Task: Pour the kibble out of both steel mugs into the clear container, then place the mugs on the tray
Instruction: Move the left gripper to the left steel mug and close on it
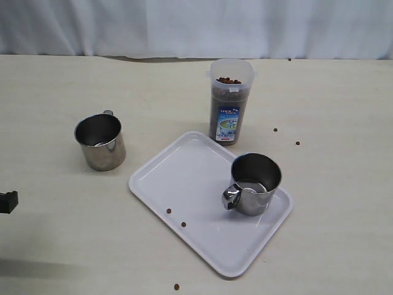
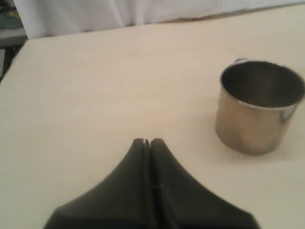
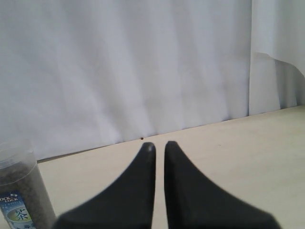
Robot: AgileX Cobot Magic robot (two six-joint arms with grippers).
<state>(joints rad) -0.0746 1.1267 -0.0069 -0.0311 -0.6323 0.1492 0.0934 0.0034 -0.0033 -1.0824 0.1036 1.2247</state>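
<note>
1. The clear container (image 1: 231, 101) is standing upright on the table (image 1: 55, 246), just past the far edge of the white tray (image 1: 184, 178). Kibble (image 1: 228, 80) is filling it nearly to the rim.
2. One steel mug (image 1: 255, 183) is sitting upright on the right part of the tray, its handle pointing near-left and its inside looking empty.
3. The second steel mug (image 1: 100, 141) is standing on the bare table left of the tray, apart from it, and is also looking empty.
4. Two stray pellets (image 1: 169, 211) are lying on the tray's near-left part. A few more are lying on the table, right of the container and by the near edge.
5. The left fingers (image 2: 138, 162) are pressing together, grasping nothing, above the table near the second steel mug.
6. The right fingers (image 3: 145, 167) are sitting clenched with only a thin slit between them, grasping nothing, facing the white curtain (image 3: 124, 62).
7. A small dark shape (image 1: 7, 201) at the left edge is possibly part of the left arm; too little is showing to tell.
</note>
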